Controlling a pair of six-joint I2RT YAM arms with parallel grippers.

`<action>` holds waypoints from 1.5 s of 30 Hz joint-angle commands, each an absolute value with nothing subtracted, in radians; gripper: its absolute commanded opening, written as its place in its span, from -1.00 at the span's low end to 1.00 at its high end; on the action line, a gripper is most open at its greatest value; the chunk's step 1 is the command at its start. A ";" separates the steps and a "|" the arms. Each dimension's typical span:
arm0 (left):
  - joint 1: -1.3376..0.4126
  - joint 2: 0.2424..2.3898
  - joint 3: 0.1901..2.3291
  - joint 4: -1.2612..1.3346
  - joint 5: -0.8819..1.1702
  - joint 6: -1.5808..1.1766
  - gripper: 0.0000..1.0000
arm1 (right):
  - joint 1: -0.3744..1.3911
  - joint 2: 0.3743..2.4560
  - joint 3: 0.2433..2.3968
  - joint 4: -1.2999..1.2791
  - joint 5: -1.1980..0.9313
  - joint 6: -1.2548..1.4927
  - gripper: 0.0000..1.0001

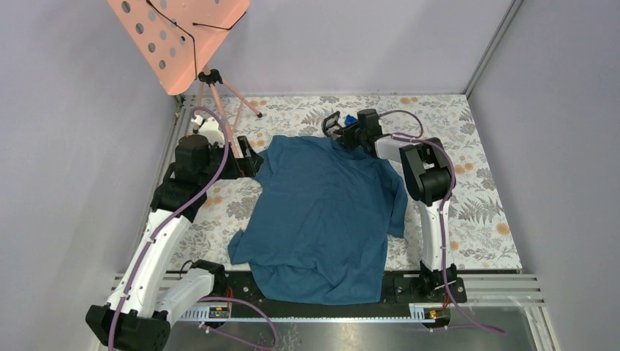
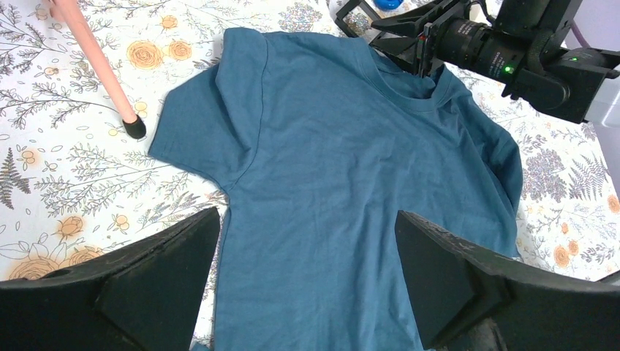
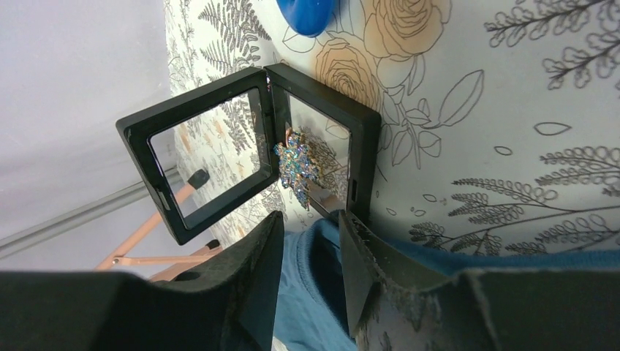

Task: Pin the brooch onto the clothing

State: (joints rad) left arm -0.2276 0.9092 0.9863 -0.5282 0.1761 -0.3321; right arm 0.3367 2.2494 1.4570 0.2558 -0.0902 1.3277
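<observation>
We see a robot lab cell: plain lilac walls [image 1: 351, 44] box in a floral-clothed table [image 1: 482, 212], metal rails [image 1: 504, 284] run along its near edge, and a pink stand [image 1: 183, 44] fills the far-left corner.

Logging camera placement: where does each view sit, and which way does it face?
Top external: above and behind the robot, looking down on the T-shirt; left arm and right arm show.
Left wrist: beside the T-shirt, facing across it to the right gripper; the left gripper frames the bottom.
Right wrist: at the collar, facing the open black case holding the brooch; its fingers show.
Shared: all three show the T-shirt.
</observation>
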 commanded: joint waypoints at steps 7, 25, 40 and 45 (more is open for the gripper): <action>-0.219 0.884 0.983 -0.472 0.183 -0.328 0.97 | 0.361 2.292 1.512 0.313 -0.052 1.387 -0.19; -0.216 0.885 0.978 -0.471 0.189 -0.331 0.97 | 0.378 2.324 1.543 0.337 -0.009 1.441 -0.31; -0.211 0.876 0.974 -0.471 0.181 -0.328 0.97 | 0.396 2.320 1.521 0.339 0.100 1.465 -0.58; -0.210 0.876 0.971 -0.471 0.182 -0.328 0.97 | 0.397 2.311 1.525 0.376 0.108 1.443 -0.76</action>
